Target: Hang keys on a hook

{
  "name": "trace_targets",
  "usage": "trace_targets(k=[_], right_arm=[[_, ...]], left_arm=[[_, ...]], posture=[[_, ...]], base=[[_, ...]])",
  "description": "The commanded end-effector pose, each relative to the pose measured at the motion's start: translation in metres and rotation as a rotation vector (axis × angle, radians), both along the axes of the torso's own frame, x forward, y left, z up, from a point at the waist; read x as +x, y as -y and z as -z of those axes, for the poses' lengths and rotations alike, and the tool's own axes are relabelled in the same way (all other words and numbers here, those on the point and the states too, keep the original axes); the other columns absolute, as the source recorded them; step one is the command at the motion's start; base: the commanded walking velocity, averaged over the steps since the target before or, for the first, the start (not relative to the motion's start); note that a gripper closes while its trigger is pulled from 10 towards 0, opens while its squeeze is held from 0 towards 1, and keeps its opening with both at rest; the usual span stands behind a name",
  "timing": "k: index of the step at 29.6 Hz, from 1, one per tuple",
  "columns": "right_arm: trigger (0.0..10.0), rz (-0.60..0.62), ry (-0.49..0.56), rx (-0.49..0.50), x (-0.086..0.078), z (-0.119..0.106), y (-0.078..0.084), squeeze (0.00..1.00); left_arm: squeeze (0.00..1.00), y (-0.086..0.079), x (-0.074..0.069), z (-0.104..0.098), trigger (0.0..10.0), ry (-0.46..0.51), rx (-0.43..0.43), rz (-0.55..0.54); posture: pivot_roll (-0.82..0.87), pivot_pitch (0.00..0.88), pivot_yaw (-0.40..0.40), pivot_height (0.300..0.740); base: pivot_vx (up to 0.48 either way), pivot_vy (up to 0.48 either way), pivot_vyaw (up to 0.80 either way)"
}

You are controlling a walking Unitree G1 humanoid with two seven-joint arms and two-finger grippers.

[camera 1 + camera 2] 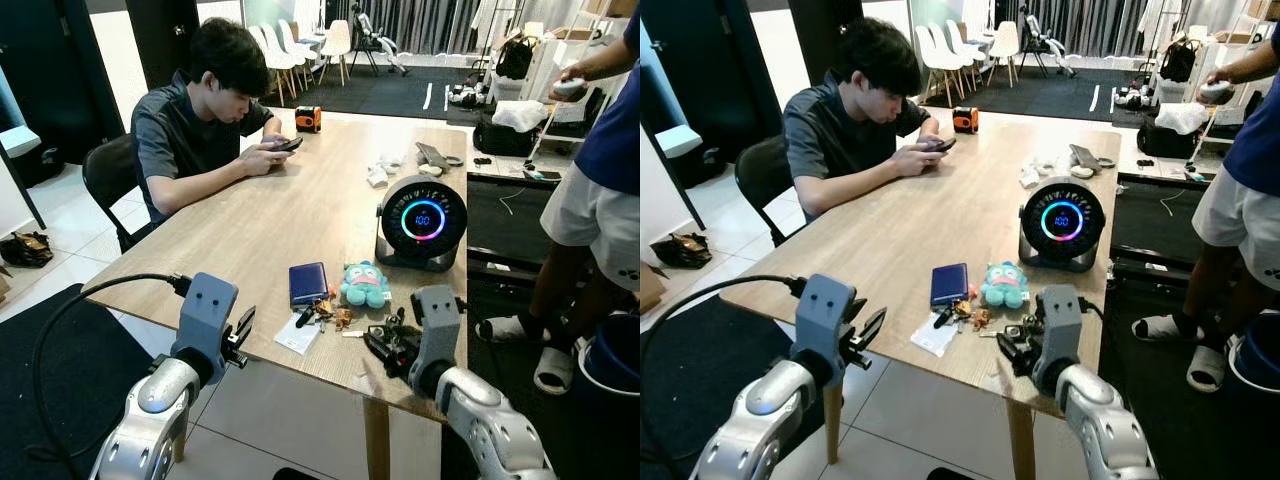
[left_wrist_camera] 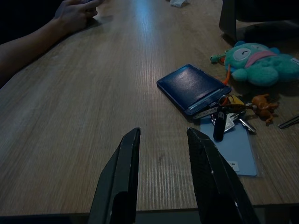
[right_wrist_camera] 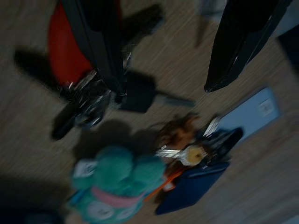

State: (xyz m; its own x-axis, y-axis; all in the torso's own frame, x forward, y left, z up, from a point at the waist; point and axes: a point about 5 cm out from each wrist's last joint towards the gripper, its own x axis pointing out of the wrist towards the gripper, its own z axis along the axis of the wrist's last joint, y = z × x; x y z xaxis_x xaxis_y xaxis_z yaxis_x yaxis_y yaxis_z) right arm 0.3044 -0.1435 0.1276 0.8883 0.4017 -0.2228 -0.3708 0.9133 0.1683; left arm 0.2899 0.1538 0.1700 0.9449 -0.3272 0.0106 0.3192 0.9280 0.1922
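Observation:
A bunch of keys (image 1: 322, 312) with a small brown charm lies on the wooden table (image 1: 250, 230) near its front edge, between a dark blue wallet (image 1: 308, 283) and a pale card (image 1: 298, 335). A teal plush toy (image 1: 364, 285) lies just right of the wallet. My right gripper (image 1: 382, 343) hovers open low over the table right of the keys, above a black key fob (image 3: 138, 98) and a red object (image 3: 65, 51). My left gripper (image 1: 243, 338) stands open just off the front edge, pointing over bare table left of the keys (image 2: 229, 116).
A person (image 1: 200, 120) sits at the table's left side with a phone. Another person (image 1: 590, 200) stands at the right. A round speaker with a lit dial (image 1: 423, 222) stands behind the plush. An orange tape measure (image 1: 308, 118) and small items lie at the far end.

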Motion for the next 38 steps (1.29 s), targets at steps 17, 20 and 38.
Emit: trace_targets(k=[17,20,38], right_arm=[[10.0,0.201,-0.104,-0.066,-0.006,0.006,0.035,0.0],[10.0,0.209,-0.11,-0.056,-0.001,0.006,0.034,0.0],[10.0,0.28,-0.07,-0.037,0.01,-0.006,0.044,0.0]], left_arm=[[0.0,0.005,0.001,0.003,10.0,-0.014,0.003,0.015],[0.0,0.004,0.0,0.003,10.0,-0.013,0.004,0.012],[0.0,0.004,-0.002,0.004,10.0,-0.015,0.005,0.005]], posture=[[0.05,0.116,0.035,0.74],[0.06,0.116,0.032,0.74],[0.06,0.111,0.032,0.74]], base=[[0.0,0.0,0.0],[0.0,0.0,0.0],[0.0,0.0,0.0]])
